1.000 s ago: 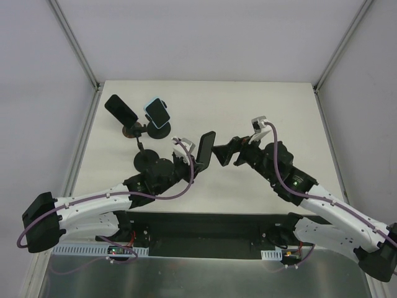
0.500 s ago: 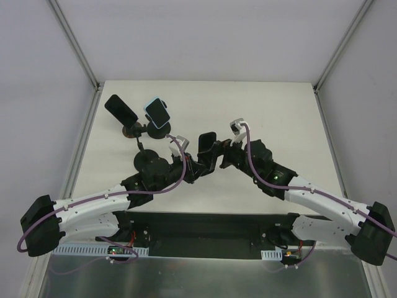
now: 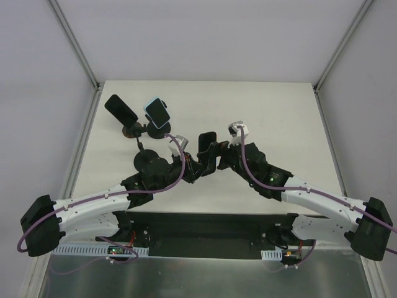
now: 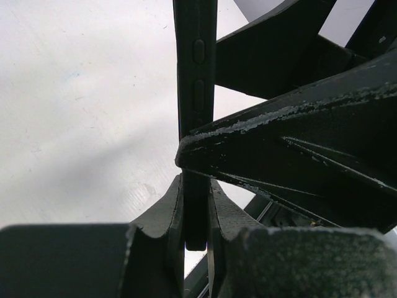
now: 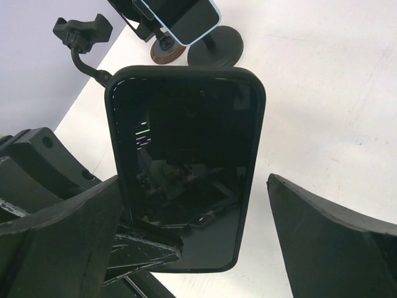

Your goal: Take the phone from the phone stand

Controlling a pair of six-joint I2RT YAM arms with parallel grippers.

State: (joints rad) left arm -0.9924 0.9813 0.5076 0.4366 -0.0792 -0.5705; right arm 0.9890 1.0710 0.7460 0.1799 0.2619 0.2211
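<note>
My left gripper (image 3: 197, 162) is shut on the lower end of a black phone (image 3: 205, 144) and holds it upright above the table's middle. In the left wrist view the phone (image 4: 195, 93) stands edge-on between my pads (image 4: 172, 214). My right gripper (image 3: 215, 155) is open with one finger on each side of this phone. In the right wrist view the phone's dark screen (image 5: 186, 155) faces the camera, the left finger (image 5: 59, 242) is close to its edge, and the right finger (image 5: 335, 242) stands well apart. An empty stand clamp (image 5: 80, 30) on a bent neck shows at the upper left.
At the back left, two other stands hold phones: a black one (image 3: 121, 110) and one in a light blue case (image 3: 157, 111), also seen in the right wrist view (image 5: 183, 15). The empty stand's round base (image 3: 146, 160) sits by my left arm.
My right gripper has moved a little left and down from close by and now straddles the phone. My left gripper still holds the phone, shifted slightly.
</note>
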